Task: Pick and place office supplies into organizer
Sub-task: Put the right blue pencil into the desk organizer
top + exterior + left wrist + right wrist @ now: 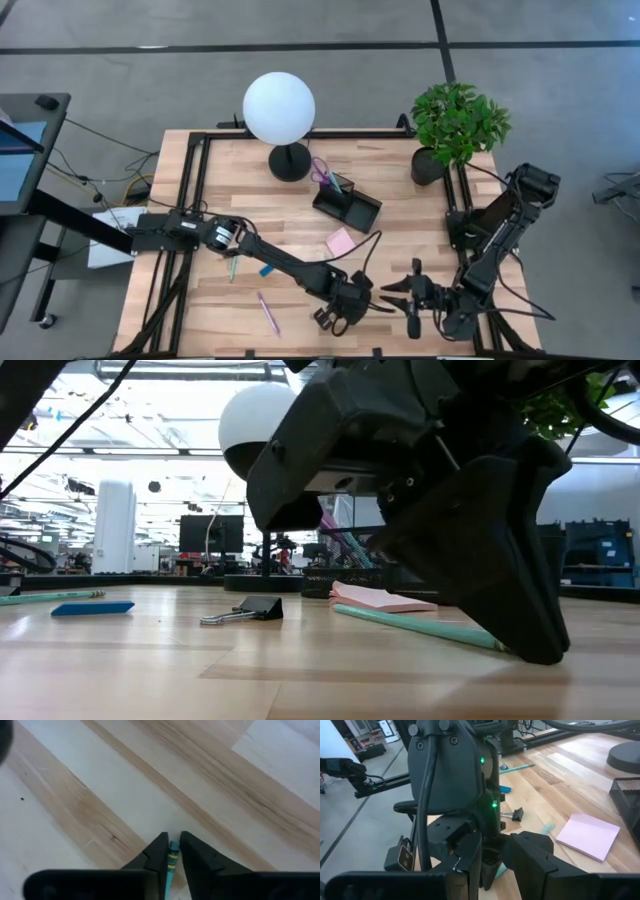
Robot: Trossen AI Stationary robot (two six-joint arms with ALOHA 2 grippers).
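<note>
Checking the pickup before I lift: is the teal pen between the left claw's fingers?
Yes: the left wrist view shows the teal pen pinched in the narrow gap of the left claw, over the bare wooden table.

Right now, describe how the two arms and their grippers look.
Both arms are dark, jointed and matte. The left gripper has two black wedge-shaped fingers; its wrist housing shows small green lights and black cables. The right gripper has black fingers, with cables looping beside its arm.
</note>
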